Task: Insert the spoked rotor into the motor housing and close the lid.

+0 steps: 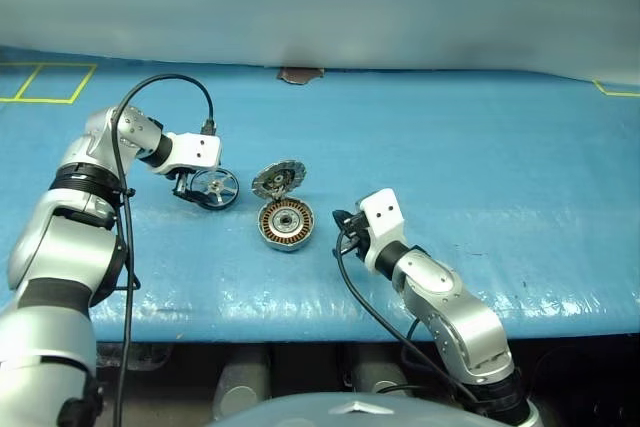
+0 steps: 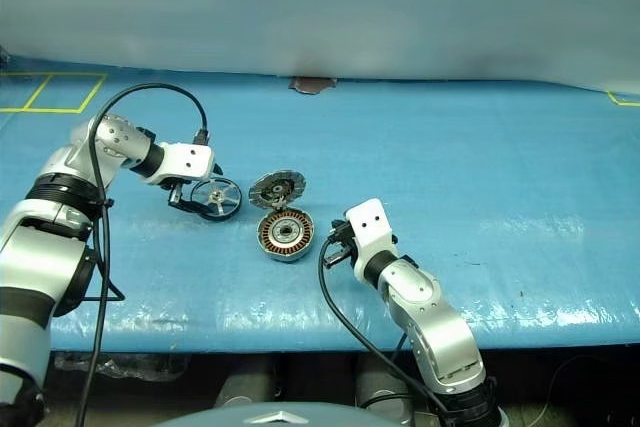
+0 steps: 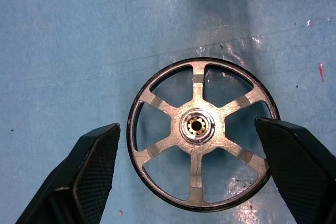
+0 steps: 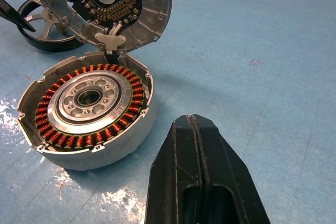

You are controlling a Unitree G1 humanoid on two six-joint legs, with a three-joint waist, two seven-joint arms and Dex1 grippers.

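- The spoked rotor [image 3: 202, 132] lies flat on the blue table cover [image 1: 480, 157], at about nine o'clock from the motor housing [image 1: 287, 223] and apart from it
- The left gripper [image 3: 199, 174] hangs over the rotor with its fingers [image 3: 92, 166] spread wide — one on each side of the black rim, neither clearly touching it
- The housing sits open, copper windings showing around the central bearing
- The lid [image 4: 107, 1] stands tilted up on its hinge at the housing's twelve o'clock, circuit-board face turned toward the cup
- The right gripper [image 4: 197, 177] waits near the housing at about three o'clock — fingers pressed together, holding nothing
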